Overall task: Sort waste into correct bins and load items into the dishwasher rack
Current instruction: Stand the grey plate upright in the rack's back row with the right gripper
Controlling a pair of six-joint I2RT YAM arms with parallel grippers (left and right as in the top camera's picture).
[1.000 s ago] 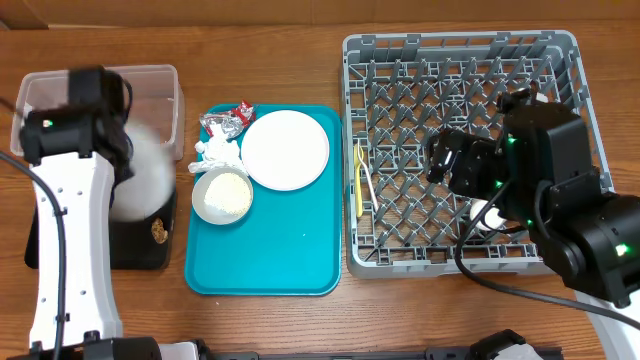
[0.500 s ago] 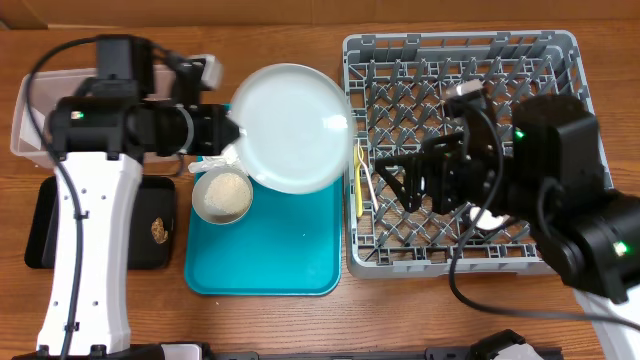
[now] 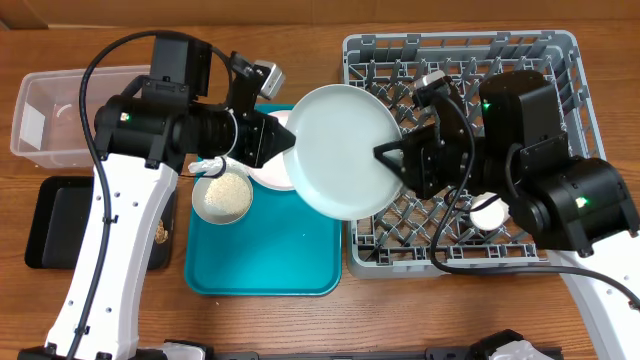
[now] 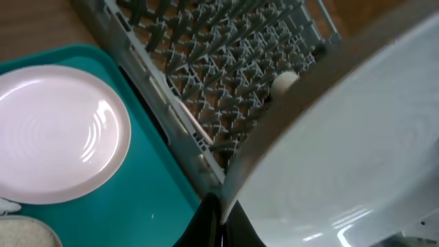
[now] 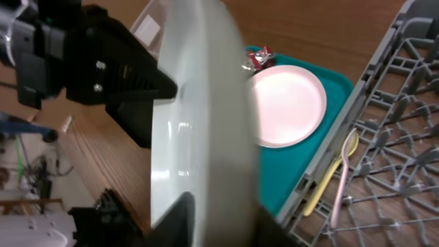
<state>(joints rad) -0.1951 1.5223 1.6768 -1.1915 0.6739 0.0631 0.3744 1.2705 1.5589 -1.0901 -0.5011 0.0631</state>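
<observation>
A greyish-white plate hangs tilted in the air between the teal tray and the dishwasher rack. My left gripper is shut on its left rim, pinching the edge. On the opposite rim my right gripper has a finger on each side of the edge. The pale pink plate lies flat on the tray, mostly hidden from above. A bowl of rice sits beside it. A yellow spoon and a pale fork lie in the rack's left edge, and a white cup is further in.
The teal tray sits centre-left. A clear tub stands at the far left with a black tray below it. A red-and-silver foil wrapper lies at the tray's far edge. Upright pegs fill the rack.
The left arm swung from the tub, already holding the greyish-white plate, and carried it right toward the rack. The right gripper came in and closed on the opposite rim.
</observation>
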